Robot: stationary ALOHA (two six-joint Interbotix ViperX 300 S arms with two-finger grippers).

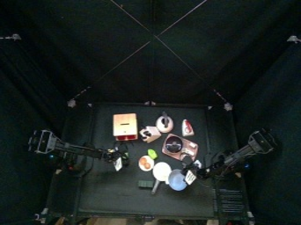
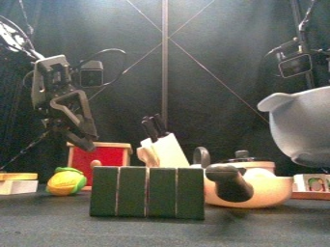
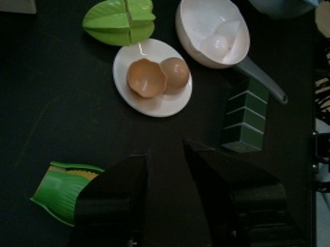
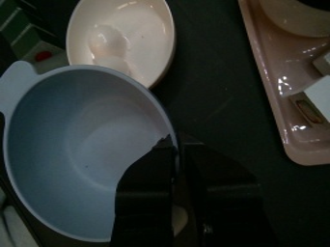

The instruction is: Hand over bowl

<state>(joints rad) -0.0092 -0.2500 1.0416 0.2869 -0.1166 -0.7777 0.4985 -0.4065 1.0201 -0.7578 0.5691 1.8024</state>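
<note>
The pale blue-grey bowl fills the right wrist view, and my right gripper is shut on its rim. In the front view the bowl hangs tilted above the table at the right. In the top view the bowl is near the front right, at the right gripper. My left gripper is open and empty. It hangs above the table's left part, apart from the bowl, and shows in the front view.
A white plate with brown pieces, a white dish, a green star-shaped fruit, a dark green block, a red box, a cream teapot and a pink tray crowd the table.
</note>
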